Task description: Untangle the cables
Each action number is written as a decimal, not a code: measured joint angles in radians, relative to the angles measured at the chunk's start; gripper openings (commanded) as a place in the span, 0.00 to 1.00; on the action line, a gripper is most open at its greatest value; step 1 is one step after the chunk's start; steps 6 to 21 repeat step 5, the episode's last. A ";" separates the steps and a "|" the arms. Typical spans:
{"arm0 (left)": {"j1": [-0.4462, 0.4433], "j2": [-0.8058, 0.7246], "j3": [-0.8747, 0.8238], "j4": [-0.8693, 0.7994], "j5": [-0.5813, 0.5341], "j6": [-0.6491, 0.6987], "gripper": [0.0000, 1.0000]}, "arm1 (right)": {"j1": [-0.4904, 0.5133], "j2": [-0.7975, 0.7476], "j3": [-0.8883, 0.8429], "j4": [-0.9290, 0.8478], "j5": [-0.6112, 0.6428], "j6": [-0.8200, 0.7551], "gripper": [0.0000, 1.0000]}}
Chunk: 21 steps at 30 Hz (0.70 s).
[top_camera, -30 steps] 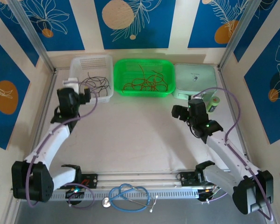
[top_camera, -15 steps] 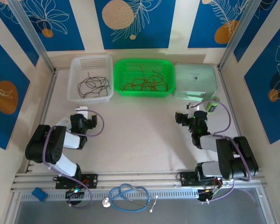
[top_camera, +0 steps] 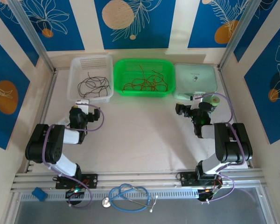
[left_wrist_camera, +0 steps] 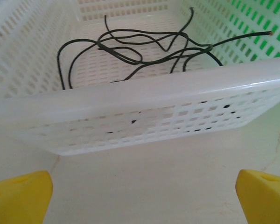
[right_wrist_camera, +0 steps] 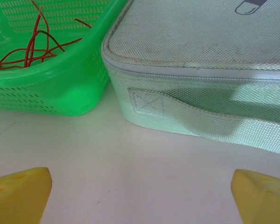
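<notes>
Where the overhead camera looked down, a pale cream worktop sat between walls of blue panels with orange discs. Along its far edge stood a white perforated plastic basket holding curly black cables, a bright green plastic basket holding curly red cables, and a mint-green fabric zip case bearing a small dark capsule outline. From the left wrist, the left pincer gaped wide and empty before the white basket's wall. From the right wrist, the right pincer stood wide, empty, facing the case's strap.
</notes>
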 measured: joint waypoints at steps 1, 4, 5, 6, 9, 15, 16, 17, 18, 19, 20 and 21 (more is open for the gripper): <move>0.000 0.000 0.004 -0.005 0.010 0.002 1.00 | 0.000 0.000 0.000 0.000 0.000 0.000 0.99; 0.000 0.000 0.006 -0.009 0.025 0.006 1.00 | 0.000 0.000 0.000 0.000 0.000 0.000 0.99; 0.000 0.000 0.006 -0.011 0.027 0.007 1.00 | 0.000 0.000 0.000 0.000 0.000 0.000 0.99; 0.000 0.000 0.006 -0.011 0.027 0.007 1.00 | 0.000 0.000 0.000 0.000 0.000 0.000 0.99; 0.000 0.000 0.006 -0.011 0.027 0.007 1.00 | 0.000 0.000 0.000 0.000 0.000 0.000 0.99; 0.000 0.000 0.006 -0.011 0.027 0.007 1.00 | 0.000 0.000 0.000 0.000 0.000 0.000 0.99; 0.000 0.000 0.006 -0.011 0.027 0.007 1.00 | 0.000 0.000 0.000 0.000 0.000 0.000 0.99; 0.000 0.000 0.006 -0.011 0.027 0.007 1.00 | 0.000 0.000 0.000 0.000 0.000 0.000 0.99; 0.000 0.000 0.006 -0.011 0.027 0.007 1.00 | 0.000 0.000 0.000 0.000 0.000 0.000 0.99; 0.000 0.000 0.006 -0.011 0.027 0.007 1.00 | 0.000 0.000 0.000 0.000 0.000 0.000 0.99; 0.000 0.000 0.006 -0.011 0.027 0.007 1.00 | 0.000 0.000 0.000 0.000 0.000 0.000 0.99; 0.000 0.000 0.006 -0.011 0.027 0.007 1.00 | 0.000 0.000 0.000 0.000 0.000 0.000 0.99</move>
